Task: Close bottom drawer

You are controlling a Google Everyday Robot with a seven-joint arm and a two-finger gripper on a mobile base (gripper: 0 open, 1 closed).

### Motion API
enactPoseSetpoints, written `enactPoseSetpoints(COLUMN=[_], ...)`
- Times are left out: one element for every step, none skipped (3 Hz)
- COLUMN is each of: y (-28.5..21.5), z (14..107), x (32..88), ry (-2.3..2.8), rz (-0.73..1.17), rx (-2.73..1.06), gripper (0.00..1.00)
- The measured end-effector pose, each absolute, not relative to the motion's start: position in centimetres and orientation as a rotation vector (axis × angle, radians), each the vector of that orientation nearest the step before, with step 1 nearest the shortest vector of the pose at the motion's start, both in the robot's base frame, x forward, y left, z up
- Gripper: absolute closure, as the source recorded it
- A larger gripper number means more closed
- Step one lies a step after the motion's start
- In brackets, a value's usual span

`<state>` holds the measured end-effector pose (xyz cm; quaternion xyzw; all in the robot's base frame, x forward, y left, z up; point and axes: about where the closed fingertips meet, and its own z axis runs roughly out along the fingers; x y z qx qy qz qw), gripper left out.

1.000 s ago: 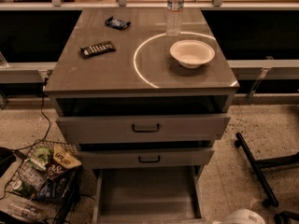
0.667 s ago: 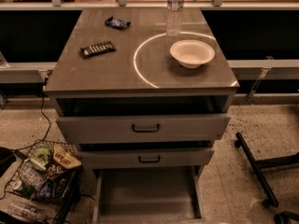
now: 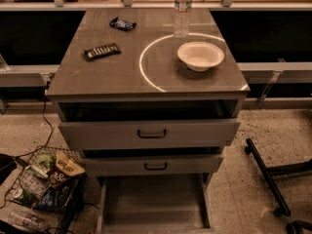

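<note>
cabinet (image 3: pixel 122 77) centre frame, all three drawers out | bottom drawer (image 3: pixel 153 204) lower centre, tray extended as far as a second ago, so judged not yet pushed | pale rounded shape at lower right edge a second ago now gone | pincer out of frame, apart or together: cannot tell

Lighting: dim, warm amber cast, from overhead. Glare: bright ring-shaped glare (image 3: pixel 141 67) on the glossy cabinet top (image 3: pixel 112 77), centre right. Shadows: black bands upper left and right; bottom drawer (image 3: pixel 153 201) tray murky. Detail soft throughout. The gripper: outside frame.
</note>
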<state>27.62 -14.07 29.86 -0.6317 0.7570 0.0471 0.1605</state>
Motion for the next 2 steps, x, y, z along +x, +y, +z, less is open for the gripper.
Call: enactPoseSetpoints(y=[-13.1,-11.9], z=[27.8,23.6], x=[28.1,29.1], ry=[2.159,2.126], rz=[0.122,0.089], rx=[-1.828,-1.890], gripper=[1.00,1.00])
